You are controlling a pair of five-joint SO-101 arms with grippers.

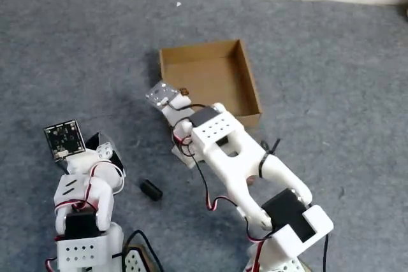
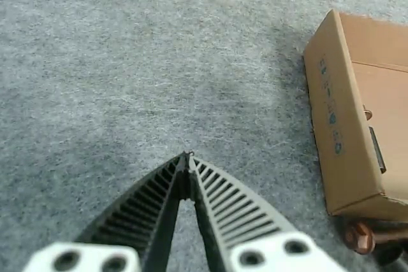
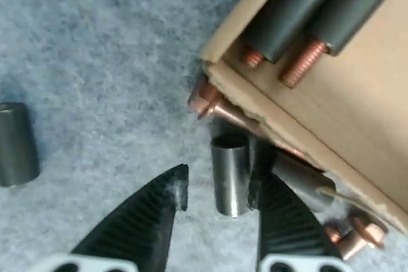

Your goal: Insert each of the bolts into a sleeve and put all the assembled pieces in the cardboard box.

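My right gripper is open just outside a corner of the cardboard box. A dark sleeve stands between its fingers, closer to one of them. A copper bolt lies against the box's outer wall, and another bolt lies farther along it. A second sleeve lies partly behind one finger. Inside the box rest two assembled pieces. My left gripper is shut with nothing in it, low over the carpet away from the box.
One loose sleeve lies on the grey carpet between the two arms. The white right arm stretches across the box's near-left corner. Open carpet spreads to the left of and behind the box.
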